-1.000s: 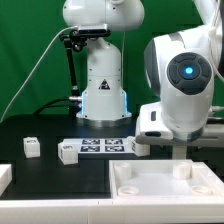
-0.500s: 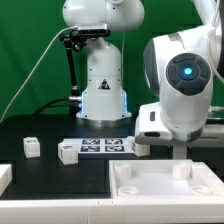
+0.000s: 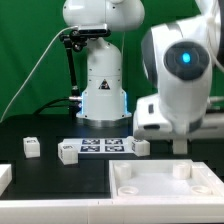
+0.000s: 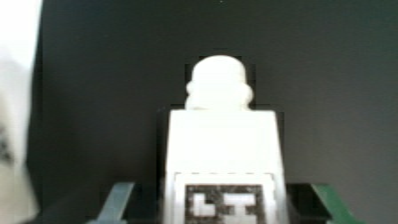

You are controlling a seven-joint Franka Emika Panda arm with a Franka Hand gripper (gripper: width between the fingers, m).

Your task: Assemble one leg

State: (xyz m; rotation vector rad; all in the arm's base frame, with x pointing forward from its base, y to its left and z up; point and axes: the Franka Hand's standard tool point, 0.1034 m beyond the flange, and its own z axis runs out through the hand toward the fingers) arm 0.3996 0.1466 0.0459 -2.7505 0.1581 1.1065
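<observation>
Exterior view: arm [image 3: 182, 75], large, on the exterior view's right of the marker board [image 3: 100, 146]. Leg [image 3: 180, 146], white, held crosswise in the claw, hanging under the arm's wrist, right of the board and nearer the camera, over the far rim of the panel [image 3: 150, 186]; whether it touches the rim cannot be told. The claw itself is hidden here. Right post [image 3: 140, 146] just beside the board's right end; left post [image 3: 67, 152] at its left end; far post [image 3: 31, 147] well left of the board, all on the black desk [image 3: 50, 178]. Wrist view: claw [image 4: 222, 205] clamped on the leg, one dark finger [image 4: 118, 204] on each side; tag [image 4: 226, 200] facing the camera, rounded peg [image 4: 219, 84] at the leg's far end.
</observation>
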